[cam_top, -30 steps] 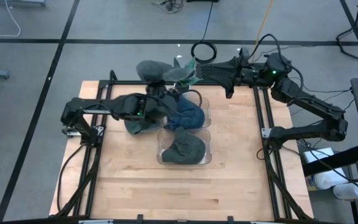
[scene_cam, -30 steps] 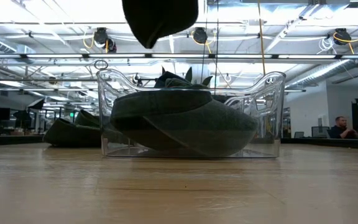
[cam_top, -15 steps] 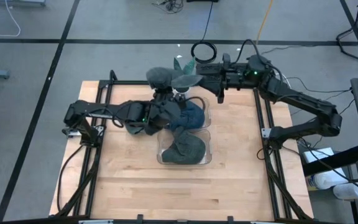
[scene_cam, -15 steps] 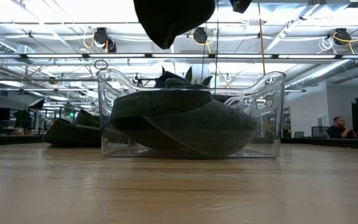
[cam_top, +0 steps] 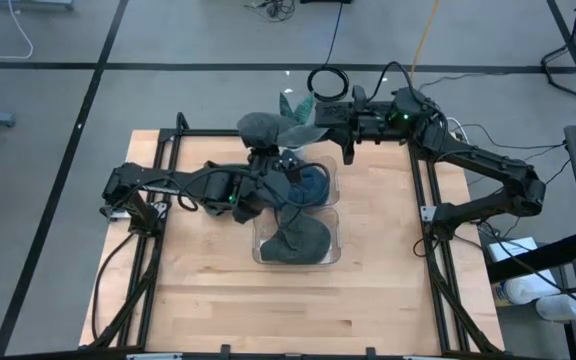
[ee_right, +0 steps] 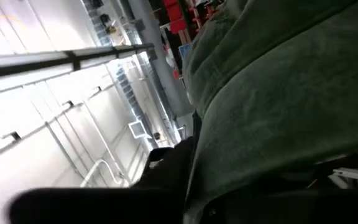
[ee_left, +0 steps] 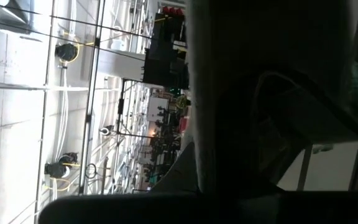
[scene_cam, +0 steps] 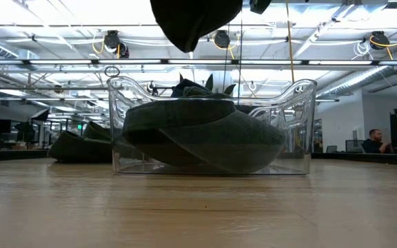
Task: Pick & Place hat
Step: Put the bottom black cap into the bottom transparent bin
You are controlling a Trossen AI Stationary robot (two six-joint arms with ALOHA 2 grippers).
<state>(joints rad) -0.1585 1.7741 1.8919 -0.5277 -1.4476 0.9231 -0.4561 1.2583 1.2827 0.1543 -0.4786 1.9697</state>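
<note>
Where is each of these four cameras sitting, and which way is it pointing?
High: above, facing straight down on the wooden table and both arms.
Low: at tabletop height, looking level at the clear plastic bin; no arm clearly shows.
Left wrist: on the left arm, pressed against dark fabric.
Right wrist: on the right arm, facing the grey-green fabric hat.
Shared: high and low both show the bin.

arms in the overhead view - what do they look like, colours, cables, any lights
Both arms are dark, near-black, built of slim jointed links. The left arm shows a small green light near its wrist, and so does the right arm, close to its forearm joint. Black cables loop along both arms. Each is mounted on a black frame rail at the side of the wooden table.
</note>
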